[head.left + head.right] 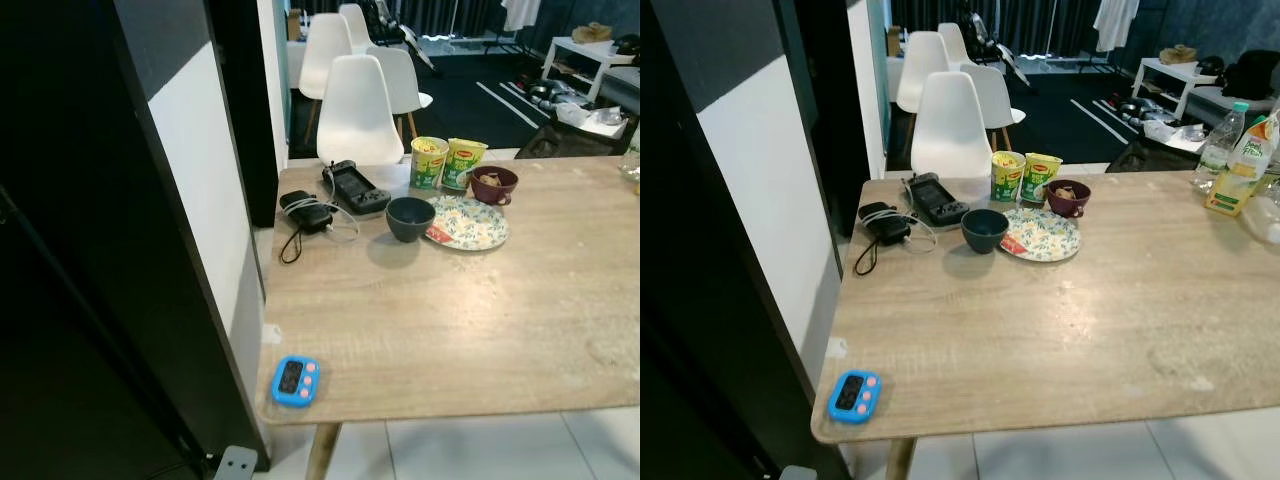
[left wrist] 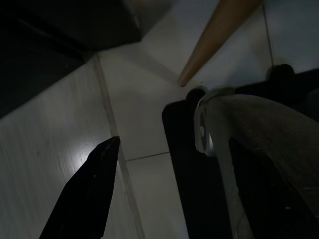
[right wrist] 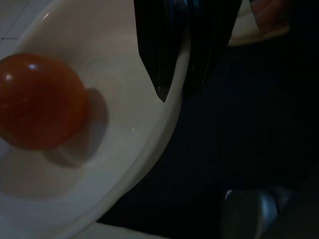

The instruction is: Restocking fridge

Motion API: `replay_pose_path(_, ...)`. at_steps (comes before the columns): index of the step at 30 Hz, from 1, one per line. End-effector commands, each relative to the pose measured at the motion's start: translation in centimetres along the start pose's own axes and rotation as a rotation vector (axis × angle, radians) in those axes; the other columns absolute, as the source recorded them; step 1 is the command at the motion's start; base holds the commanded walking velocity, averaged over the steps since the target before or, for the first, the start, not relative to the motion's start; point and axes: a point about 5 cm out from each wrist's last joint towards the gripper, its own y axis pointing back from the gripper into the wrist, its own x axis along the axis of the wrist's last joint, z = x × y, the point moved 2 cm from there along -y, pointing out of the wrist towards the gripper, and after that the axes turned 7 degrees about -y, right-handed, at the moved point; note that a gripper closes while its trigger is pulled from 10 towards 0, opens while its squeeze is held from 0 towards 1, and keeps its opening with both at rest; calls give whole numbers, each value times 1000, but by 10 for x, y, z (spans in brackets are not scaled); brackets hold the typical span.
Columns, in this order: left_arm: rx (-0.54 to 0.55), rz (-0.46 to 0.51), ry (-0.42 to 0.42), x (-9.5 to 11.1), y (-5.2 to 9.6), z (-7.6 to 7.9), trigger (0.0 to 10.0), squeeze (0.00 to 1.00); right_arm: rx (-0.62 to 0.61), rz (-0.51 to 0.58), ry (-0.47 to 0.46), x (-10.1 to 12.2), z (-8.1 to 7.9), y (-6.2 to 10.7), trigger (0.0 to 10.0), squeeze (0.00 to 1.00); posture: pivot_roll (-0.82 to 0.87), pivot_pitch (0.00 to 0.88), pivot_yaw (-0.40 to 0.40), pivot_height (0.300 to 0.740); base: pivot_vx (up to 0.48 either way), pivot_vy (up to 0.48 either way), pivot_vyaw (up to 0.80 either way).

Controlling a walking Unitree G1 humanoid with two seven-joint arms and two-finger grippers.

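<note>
My right gripper (image 3: 178, 92) is shut on the rim of a white bowl (image 3: 114, 149), one black finger inside the rim and one outside. A red tomato (image 3: 40, 102) lies in the bowl beside the fingers. My left gripper (image 2: 149, 124) hangs low over pale floor tiles (image 2: 60, 129), open with nothing between its fingers. A tall dark door or cabinet face (image 1: 70, 260) stands at my left, close against the wooden table (image 1: 450, 330). What lies behind the dark face is hidden.
On the table are a blue timer (image 1: 296, 381) near the front corner, a dark bowl (image 1: 410, 218), a flowered plate (image 1: 468, 223), two green cups (image 1: 445, 162), a maroon bowl (image 1: 494, 184), a black device with cables (image 1: 320, 205) and bottles (image 1: 1232, 165). White chairs (image 1: 355, 110) stand behind.
</note>
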Motion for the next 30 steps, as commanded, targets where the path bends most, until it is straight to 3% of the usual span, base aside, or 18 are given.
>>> replay_pose_path(1,-29,-47,4,-12,1,10,10000,0,-2,-8,1,-4,0,0,10000,0,37,0,-51,740,-304,0,0)
replay_pose_path(14,-30,-46,1,-13,1,10,10000,0,-1,-8,8,-4,0,0,10000,0,38,0,-53,740,-298,0,0)
replay_pose_path(30,-58,-24,-25,-9,1,11,10000,0,0,-9,9,-4,0,0,10000,0,35,0,-51,740,0,-21,0)
